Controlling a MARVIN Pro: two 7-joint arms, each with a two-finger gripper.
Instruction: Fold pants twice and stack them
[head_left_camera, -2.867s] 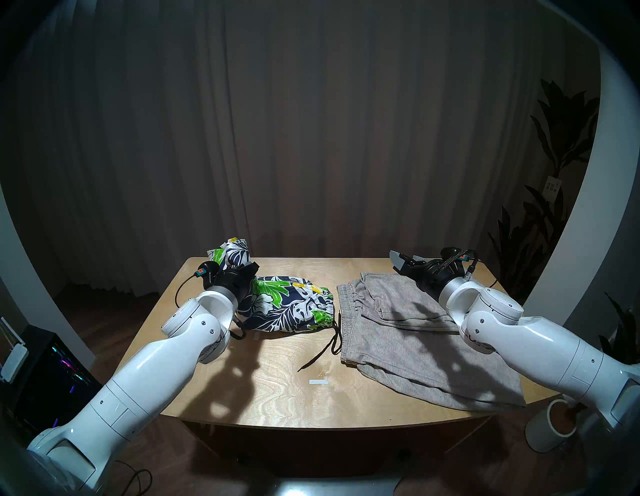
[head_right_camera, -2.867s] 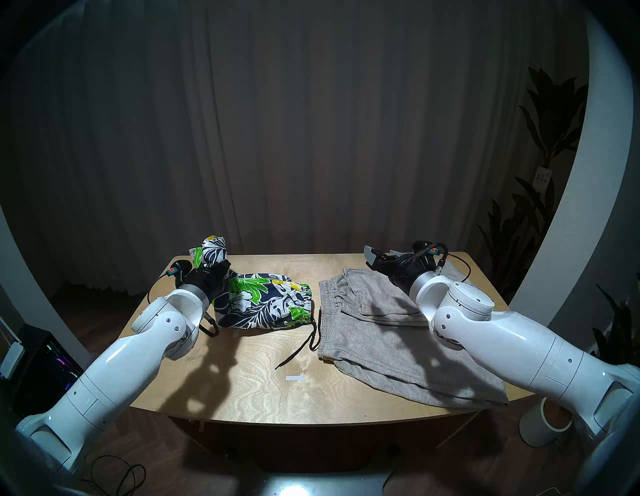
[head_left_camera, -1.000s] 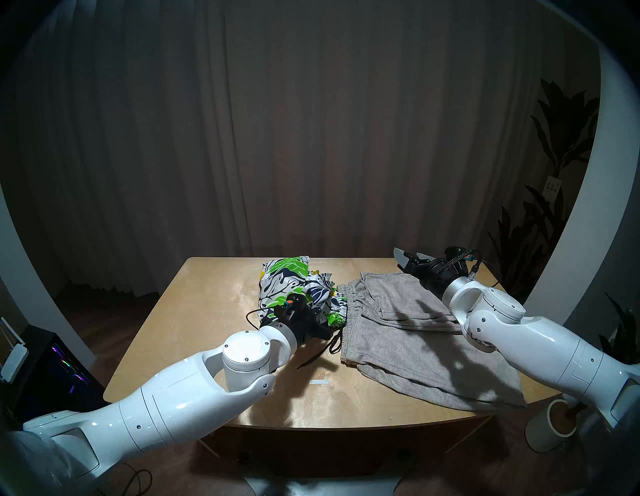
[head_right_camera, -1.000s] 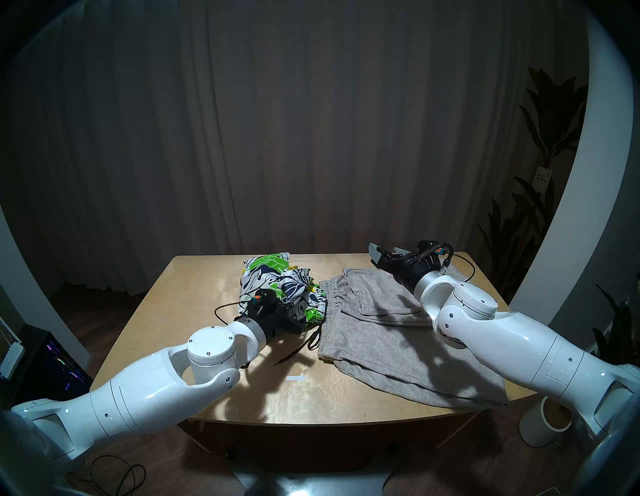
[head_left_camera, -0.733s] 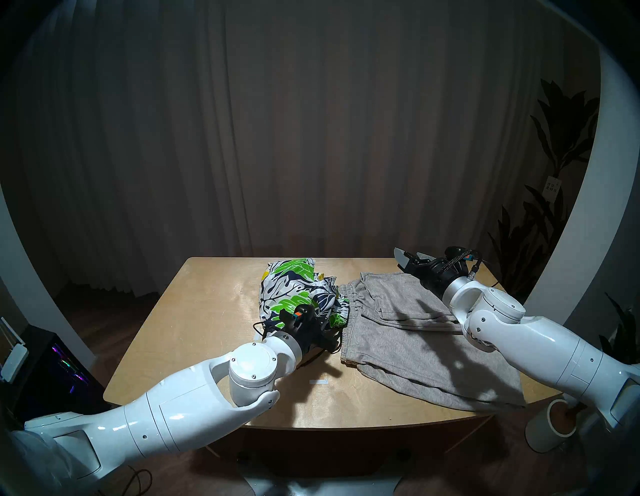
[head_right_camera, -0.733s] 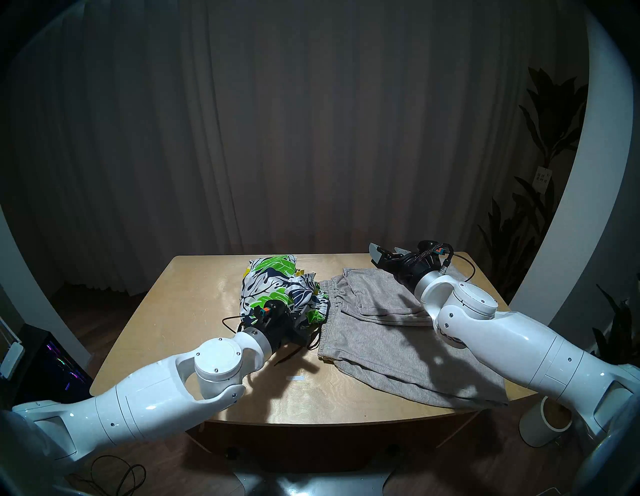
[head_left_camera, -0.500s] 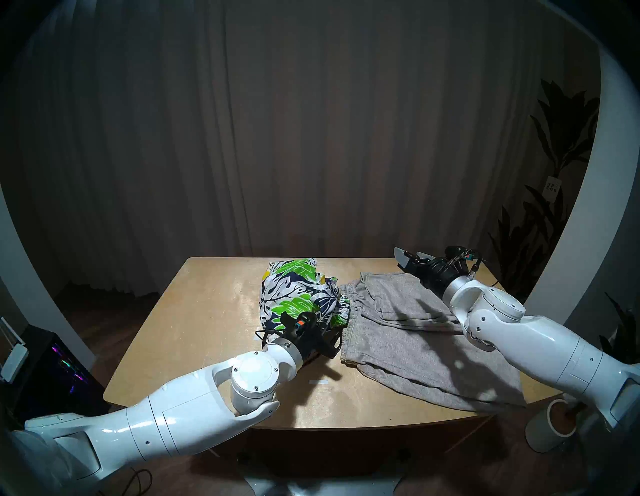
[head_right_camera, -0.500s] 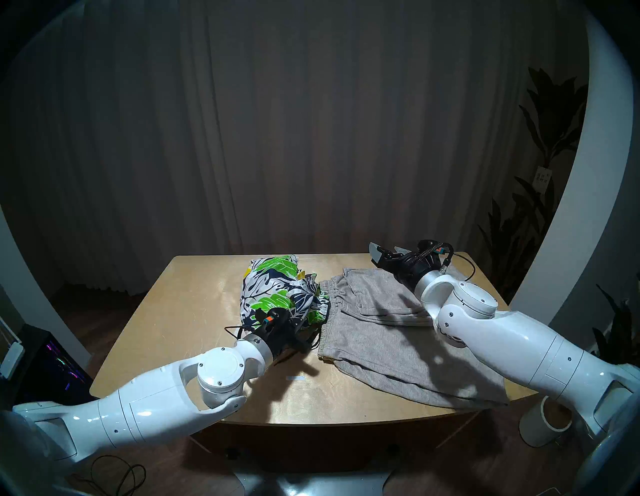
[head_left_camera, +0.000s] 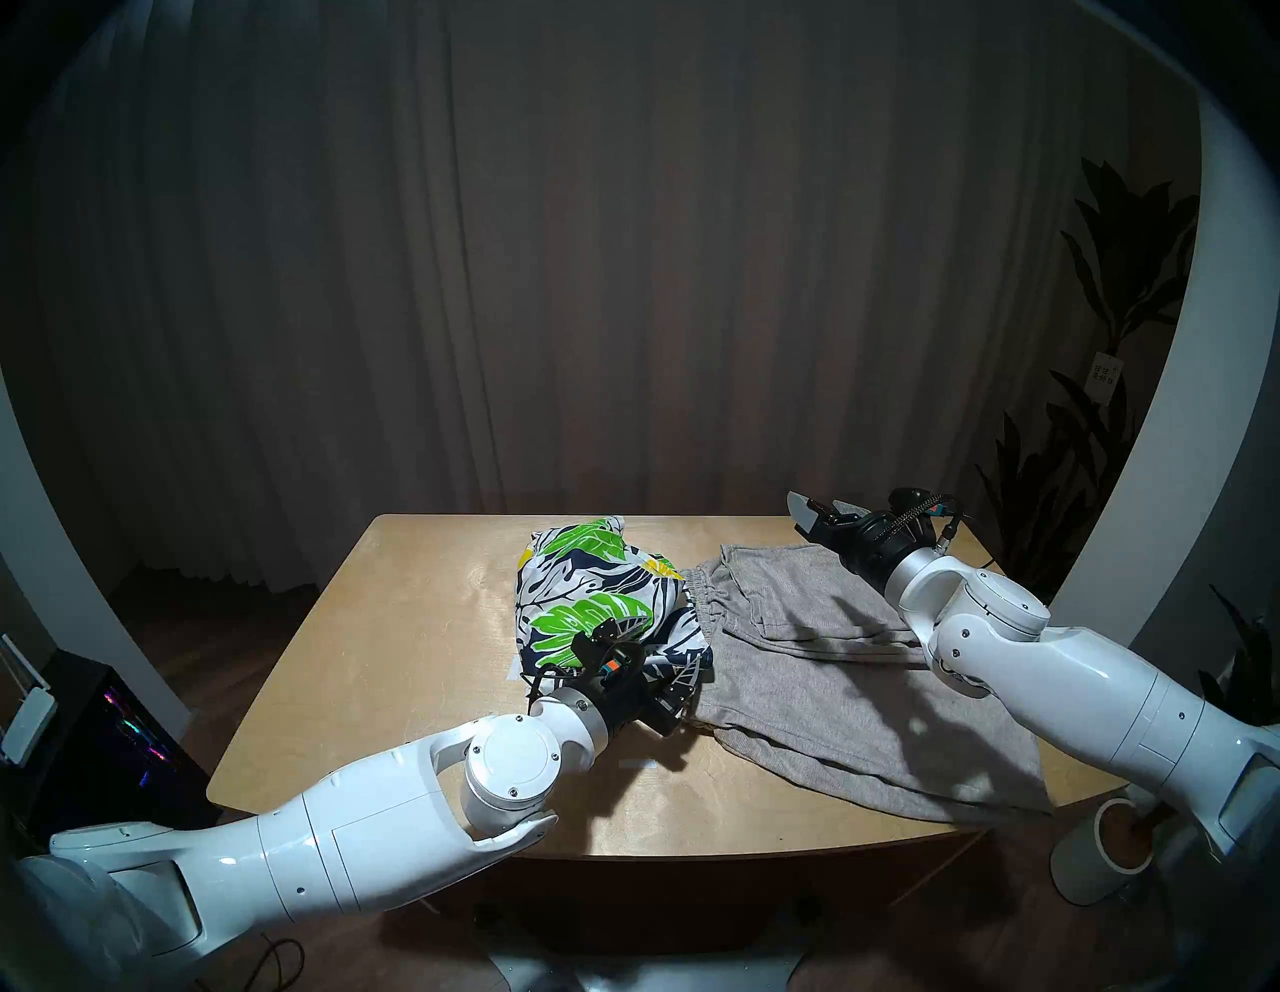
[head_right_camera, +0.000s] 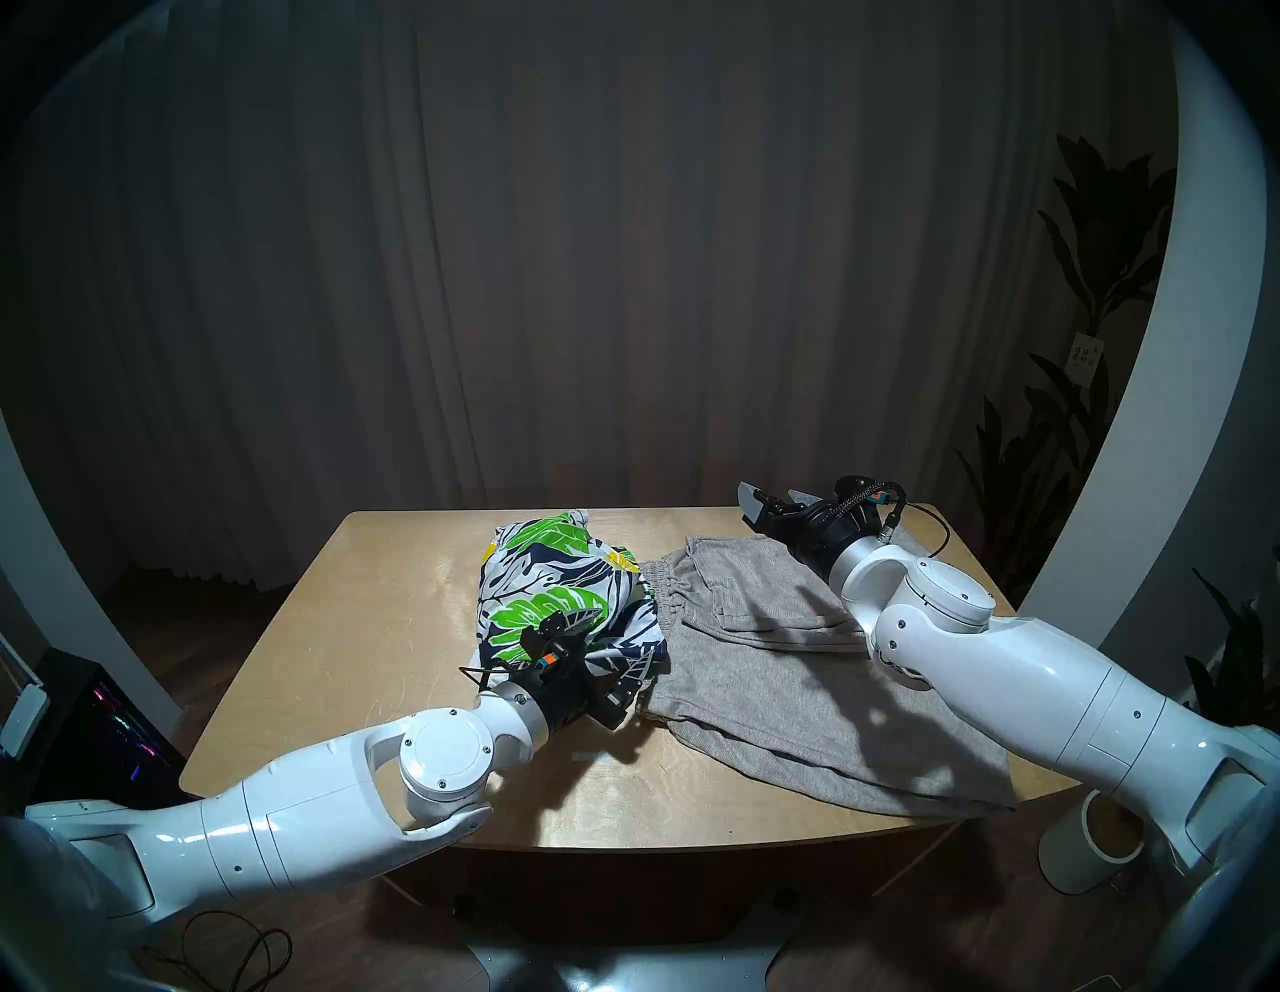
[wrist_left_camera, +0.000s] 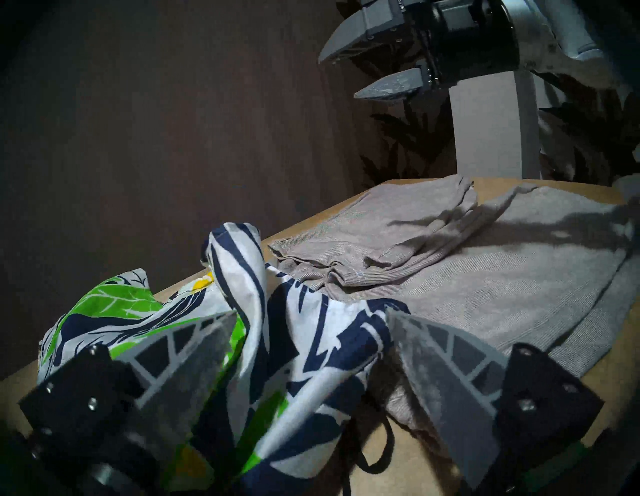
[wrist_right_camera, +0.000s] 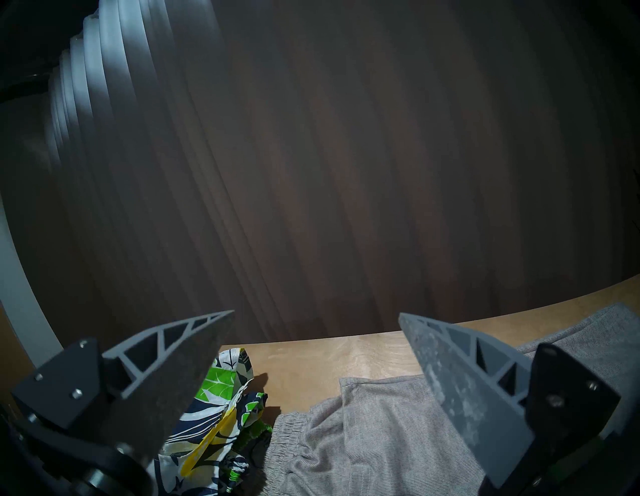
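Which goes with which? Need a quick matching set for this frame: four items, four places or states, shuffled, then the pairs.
Column 1
1. navy-and-white leaf-print shorts
2. plain light-grey knit shorts
3. left gripper
4. right gripper

Column 2
A. raised above the far right of the wooden table, jaws apart, nothing between them
B. spread over the table's right half
C. jaws apart, printed cloth between them
D. bunched at table centre, edge overlapping the grey waistband

Pairs: 1-D, 2-B, 3-C, 4-A

Head pair overlook the table (head_left_camera: 388, 623); wrist views skim it closely
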